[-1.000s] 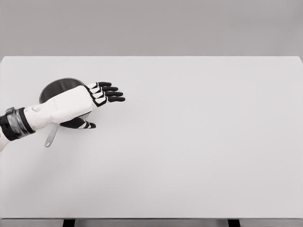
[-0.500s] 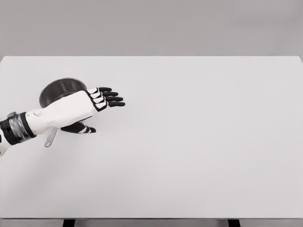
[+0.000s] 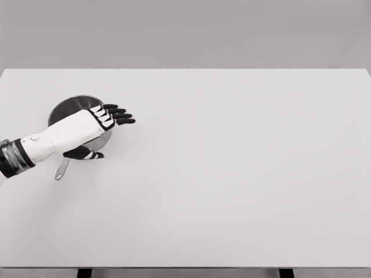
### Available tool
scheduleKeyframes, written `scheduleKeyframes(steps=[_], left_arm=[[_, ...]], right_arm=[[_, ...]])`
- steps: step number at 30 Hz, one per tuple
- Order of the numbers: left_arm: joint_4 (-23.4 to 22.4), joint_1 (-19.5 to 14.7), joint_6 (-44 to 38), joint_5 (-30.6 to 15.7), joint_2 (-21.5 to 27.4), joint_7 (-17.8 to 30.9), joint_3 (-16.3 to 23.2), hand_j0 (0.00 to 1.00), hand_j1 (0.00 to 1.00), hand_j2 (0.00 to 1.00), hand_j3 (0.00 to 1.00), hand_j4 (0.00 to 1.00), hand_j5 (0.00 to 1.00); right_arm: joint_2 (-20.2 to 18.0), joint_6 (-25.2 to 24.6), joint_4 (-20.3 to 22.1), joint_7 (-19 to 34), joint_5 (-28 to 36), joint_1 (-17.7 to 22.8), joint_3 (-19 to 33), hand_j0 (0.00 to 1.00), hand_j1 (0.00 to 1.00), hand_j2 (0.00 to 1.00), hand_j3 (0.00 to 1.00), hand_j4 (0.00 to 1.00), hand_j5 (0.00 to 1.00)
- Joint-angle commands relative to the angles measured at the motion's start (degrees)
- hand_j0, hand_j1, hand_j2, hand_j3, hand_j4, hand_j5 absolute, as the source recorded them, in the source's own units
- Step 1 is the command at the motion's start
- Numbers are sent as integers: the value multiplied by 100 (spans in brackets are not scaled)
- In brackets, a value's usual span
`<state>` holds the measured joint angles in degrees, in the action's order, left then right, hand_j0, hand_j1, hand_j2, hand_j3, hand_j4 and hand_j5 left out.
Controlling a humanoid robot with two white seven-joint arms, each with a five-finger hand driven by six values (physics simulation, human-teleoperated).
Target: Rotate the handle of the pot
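From the head view, a dark metal pot (image 3: 69,107) is sitting on the white counter (image 3: 232,174), well over toward the left side and a little back from the middle. It is round, with a thin bright rim and a shadowed grey inside. Its handle (image 3: 61,169) is a slim, pale grey strip sticking out from under the arm toward the near edge, angling slightly left, and ending in a rounded tip. Only the outer part of the handle is showing.

The left hand (image 3: 93,124) is reaching in from the left edge and hanging over the right half of the pot, covering much of it. Its white back is facing up, and the black fingers (image 3: 119,116) are lying straight and spread just past the pot's right rim, gripping nothing. The thumb (image 3: 87,154) is pointing out below the palm, just beside the handle's root. Whether the hand is touching the pot I cannot tell.
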<state>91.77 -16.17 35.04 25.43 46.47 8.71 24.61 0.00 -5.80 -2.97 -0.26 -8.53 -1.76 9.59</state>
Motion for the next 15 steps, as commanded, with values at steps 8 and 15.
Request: scheduleKeyframes(steps=[8,15], left_arm=[[-63,132,-4,-30,11,-142,-44,100,100,100,100,100,100],[-204,176,-4,67,47,-361,-131,100,100,100,100,100,100]], right_arm=[[0,0,-2,0,1,0,-1,100,100,100,100,100,100],[0,0,-2,9,-8,0,-1,100,100,100,100,100,100]])
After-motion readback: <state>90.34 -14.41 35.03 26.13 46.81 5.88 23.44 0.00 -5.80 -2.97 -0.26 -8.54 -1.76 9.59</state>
